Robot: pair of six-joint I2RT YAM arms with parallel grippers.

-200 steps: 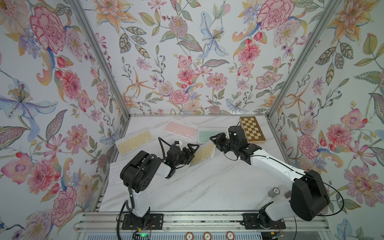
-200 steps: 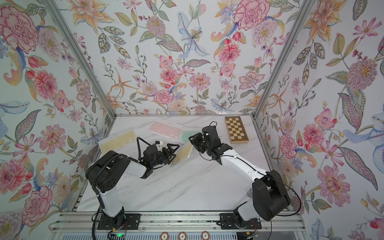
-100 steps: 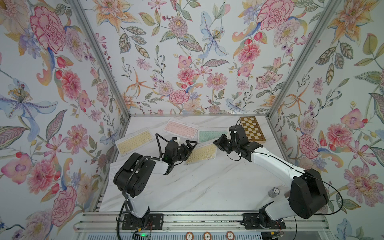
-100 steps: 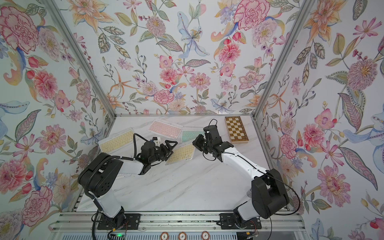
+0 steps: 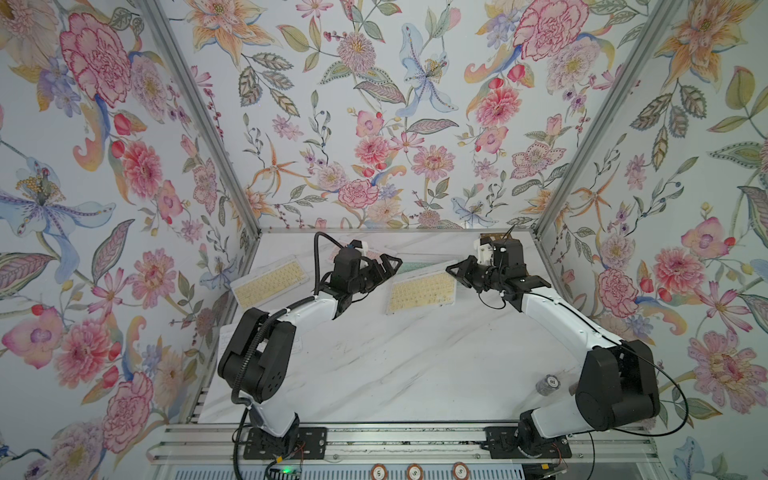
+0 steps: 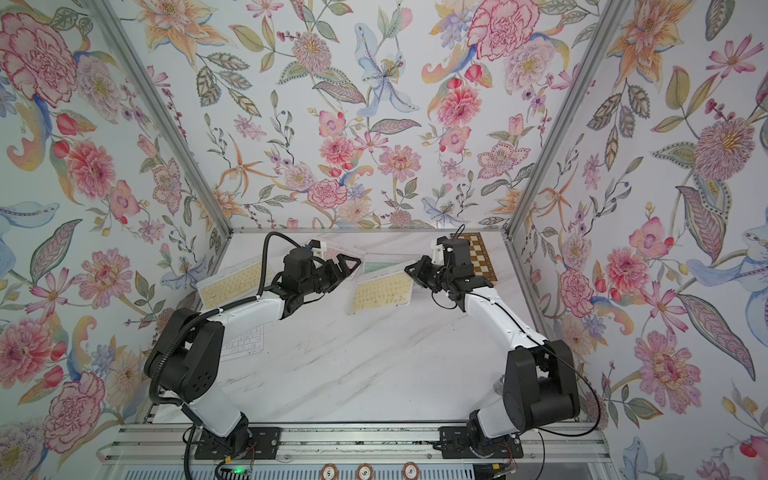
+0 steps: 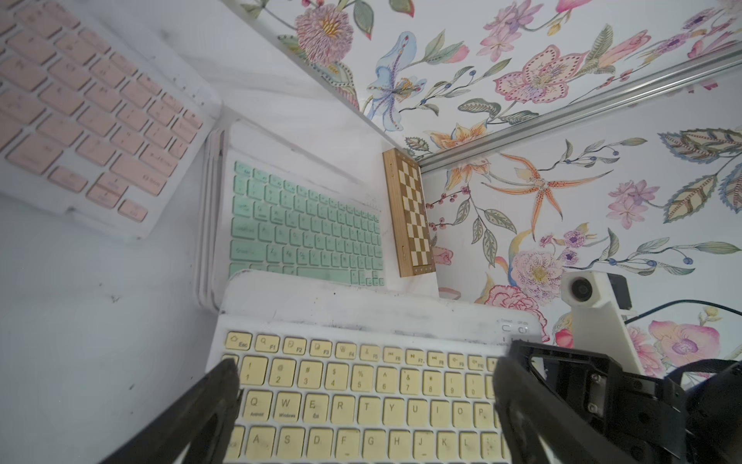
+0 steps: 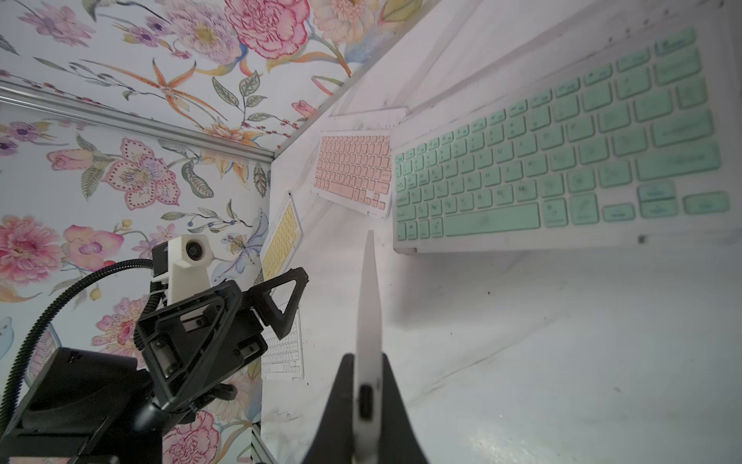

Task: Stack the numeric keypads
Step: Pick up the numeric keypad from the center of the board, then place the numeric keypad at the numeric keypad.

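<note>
Handed across: slim white-framed keypad with yellow keys [image 5: 422,291] now pinched at its edge by right gripper [image 5: 452,271]. Left gripper [image 5: 390,267] backed off, jaws apart.

Bright, even, soft-shadowed light; sharp top views, wide-angle wrist views blurred up close.

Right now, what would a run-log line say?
right gripper: shut on yellow keypad | left gripper: open, beside it | mint keypad: tops stack
</note>
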